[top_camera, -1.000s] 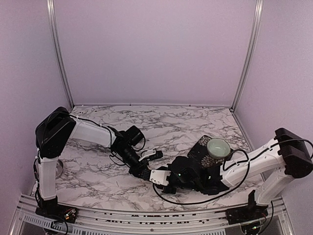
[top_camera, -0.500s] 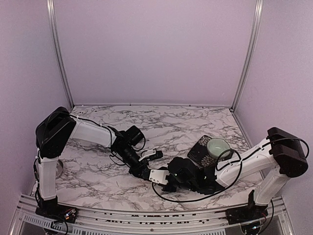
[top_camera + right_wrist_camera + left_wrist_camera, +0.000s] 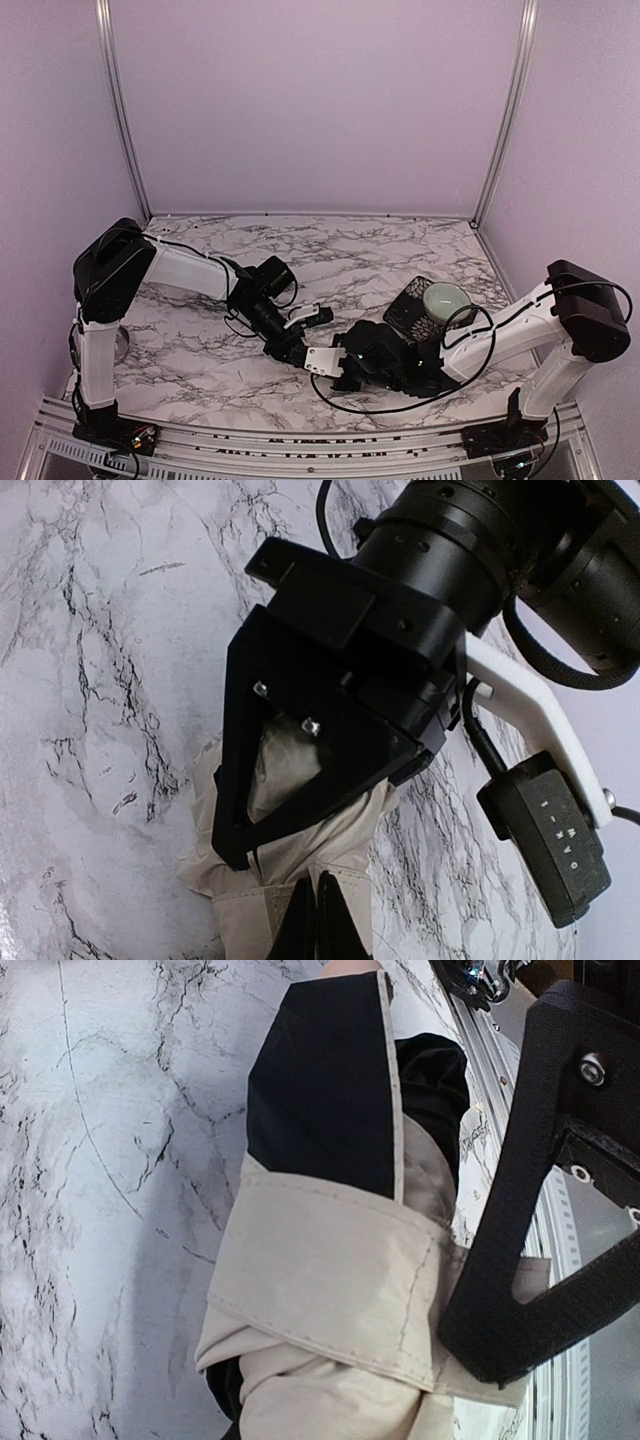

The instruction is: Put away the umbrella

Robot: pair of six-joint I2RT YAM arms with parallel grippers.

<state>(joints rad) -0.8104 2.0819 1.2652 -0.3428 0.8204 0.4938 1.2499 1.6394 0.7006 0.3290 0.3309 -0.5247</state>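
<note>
The umbrella (image 3: 330,1280) is folded, cream-beige fabric with black lining showing and a stitched strap wrapped round it. It lies low over the marble table (image 3: 400,250) between my two grippers and is mostly hidden in the top view. My left gripper (image 3: 297,350) is shut on its bunched fabric; one black finger (image 3: 520,1250) shows beside it, and the gripper also shows in the right wrist view (image 3: 290,770). My right gripper (image 3: 320,920) has its thin black fingers pressed together on the strap's edge; it also shows in the top view (image 3: 338,368).
A black patterned mat (image 3: 415,310) with a pale green round thing (image 3: 445,299) on it stands just behind my right forearm. A metal disc (image 3: 121,346) sits by the left arm's base. The aluminium rail (image 3: 300,440) runs along the near edge.
My right arm has shifted slightly left, closer to the left gripper. The left arm and the umbrella have stayed in place.
</note>
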